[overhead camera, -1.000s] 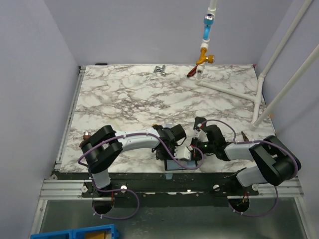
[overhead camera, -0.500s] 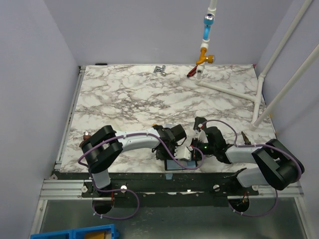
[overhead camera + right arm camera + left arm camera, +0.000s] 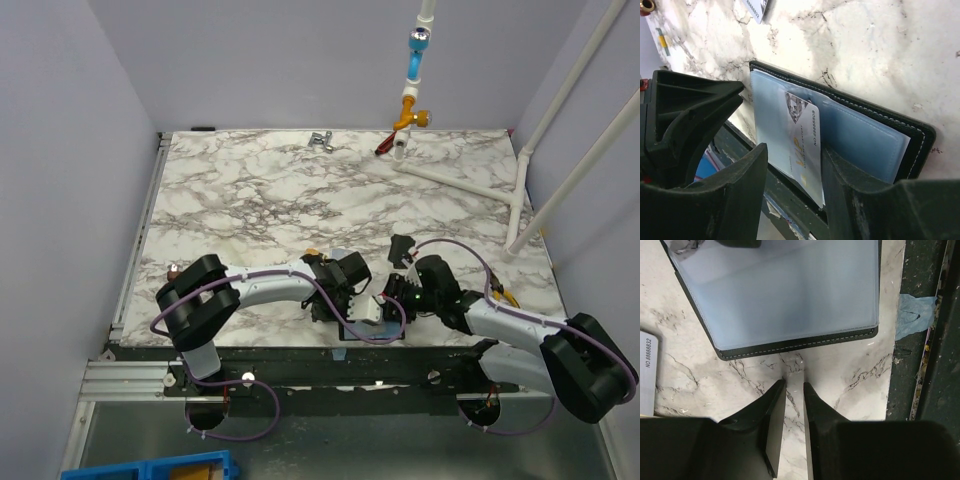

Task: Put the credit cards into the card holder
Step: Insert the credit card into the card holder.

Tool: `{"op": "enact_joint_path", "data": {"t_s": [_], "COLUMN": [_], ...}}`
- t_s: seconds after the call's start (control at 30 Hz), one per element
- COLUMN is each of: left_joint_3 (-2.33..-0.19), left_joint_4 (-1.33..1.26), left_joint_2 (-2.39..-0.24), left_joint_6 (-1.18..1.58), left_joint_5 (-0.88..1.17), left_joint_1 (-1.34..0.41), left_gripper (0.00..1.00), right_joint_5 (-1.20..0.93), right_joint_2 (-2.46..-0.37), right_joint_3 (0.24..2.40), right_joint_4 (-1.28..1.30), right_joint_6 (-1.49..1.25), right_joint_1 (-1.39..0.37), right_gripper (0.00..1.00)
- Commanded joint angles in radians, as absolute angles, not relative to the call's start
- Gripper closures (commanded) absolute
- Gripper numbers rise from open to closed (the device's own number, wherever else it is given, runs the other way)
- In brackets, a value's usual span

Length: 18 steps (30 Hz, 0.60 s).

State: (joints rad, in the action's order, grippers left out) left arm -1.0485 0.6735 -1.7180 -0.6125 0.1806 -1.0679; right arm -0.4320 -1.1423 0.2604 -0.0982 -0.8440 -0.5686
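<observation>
The black card holder (image 3: 920, 132) lies open at the table's near edge, its bluish lining (image 3: 790, 295) facing up. A pale grey-blue credit card (image 3: 802, 135) marked VIP sits partly in a pocket and sticks out toward the holder's middle. My right gripper (image 3: 794, 150) is open, one finger on each side of that card, the right finger close to its edge. My left gripper (image 3: 794, 384) rests on bare marble just short of the holder's stitched edge, its fingers a narrow gap apart with nothing between them. Another pale card (image 3: 647, 365) lies beside the holder.
The dark front rail (image 3: 925, 390) with a scrap of blue tape (image 3: 912, 315) runs right beside the holder. At the back stand a white pipe frame (image 3: 470, 175), a coloured valve (image 3: 410, 110) and a small metal fitting (image 3: 320, 140).
My right gripper has gone from shut to open, letting go of the card in the pocket, and its arm has swung lower and to the right. The left gripper kept its narrow gap.
</observation>
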Motion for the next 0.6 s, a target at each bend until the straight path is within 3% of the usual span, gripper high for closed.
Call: {"op": "enact_joint_path", "data": {"t_s": [0.0,0.33,0.57], "left_joint_3": [-1.005,-1.007,-0.950], "left_joint_4": [0.609,0.568,0.505], "left_joint_2": [-1.713,-1.655,-1.579], "left_joint_6": [-0.608,-0.608,-0.606], "left_joint_5": [0.213,0.211,0.214], "left_joint_1": [-1.067,-1.066,-1.032], "left_gripper": [0.78,0.79,0.79], "right_joint_5": [-0.317,-0.284,-0.253], "right_joint_2": [-1.161,-1.194,-1.134], "right_joint_3": [0.267,0.346,0.362], "right_joint_4": [0.085,0.182,0.281], "right_joint_6": [-0.835,-0.831,-0.845], "right_joint_1": [-0.578,-0.613,-0.620], "right_gripper": [0.48,0.48,0.42]}}
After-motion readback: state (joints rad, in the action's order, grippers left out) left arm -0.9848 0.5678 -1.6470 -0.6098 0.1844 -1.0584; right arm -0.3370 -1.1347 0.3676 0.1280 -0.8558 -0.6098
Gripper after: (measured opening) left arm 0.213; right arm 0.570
